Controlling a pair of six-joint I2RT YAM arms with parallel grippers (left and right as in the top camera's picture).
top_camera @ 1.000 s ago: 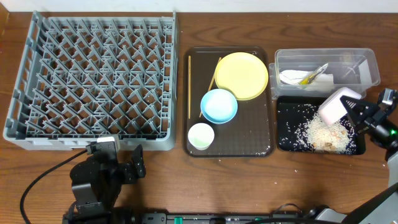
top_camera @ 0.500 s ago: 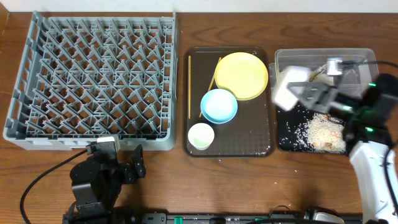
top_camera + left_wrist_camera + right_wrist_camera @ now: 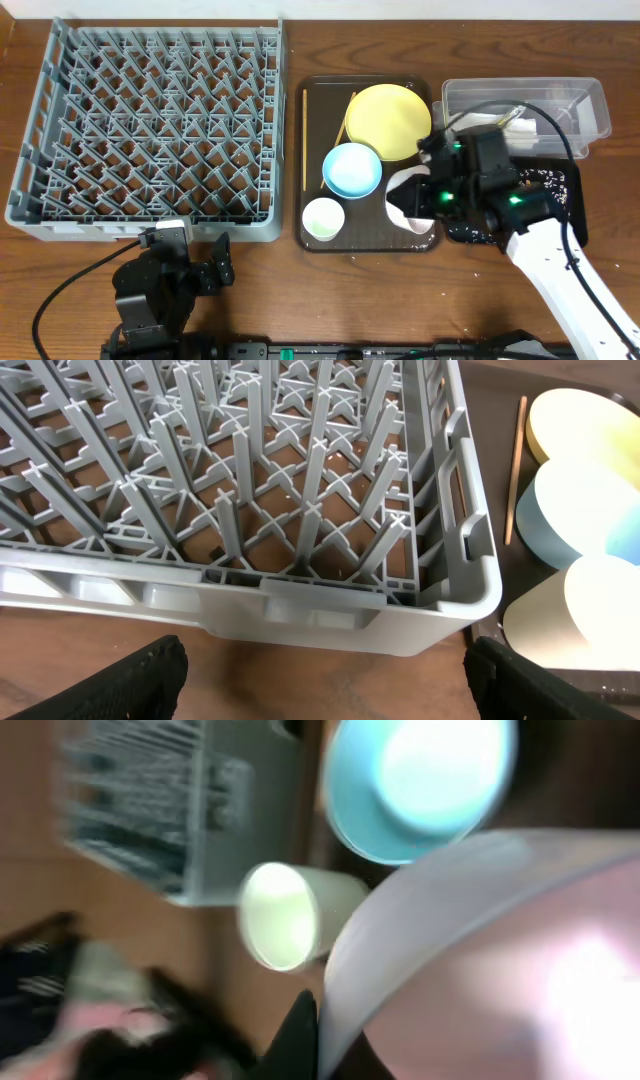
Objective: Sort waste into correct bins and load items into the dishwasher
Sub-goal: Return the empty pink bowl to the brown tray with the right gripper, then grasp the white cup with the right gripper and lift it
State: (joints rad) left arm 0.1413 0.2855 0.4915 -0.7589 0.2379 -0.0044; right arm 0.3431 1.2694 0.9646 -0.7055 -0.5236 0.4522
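My right gripper (image 3: 420, 196) is shut on the rim of the white bowl (image 3: 403, 198) and holds it tilted over the right part of the brown serving tray (image 3: 372, 242). In the right wrist view the white bowl (image 3: 480, 950) fills the right side, with one black finger (image 3: 302, 1038) against its rim. The yellow plate (image 3: 388, 120), light blue bowl (image 3: 352, 170), small white cup (image 3: 323, 218) and chopsticks (image 3: 305, 135) lie on that tray. My left gripper (image 3: 325, 680) is open and empty before the grey dish rack (image 3: 330, 610). Rice (image 3: 545, 178) lies in the black tray (image 3: 572, 205).
The clear tub (image 3: 570, 100) stands at the back right; my right arm hides most of what is in it, and a white bit of napkin (image 3: 522, 126) shows. The dish rack (image 3: 30, 190) fills the left half of the table. A few rice grains lie on the brown tray.
My right arm has swung left with the white bowl, from over the black tray, past the clear tub, to over the brown serving tray. The left arm has not moved.
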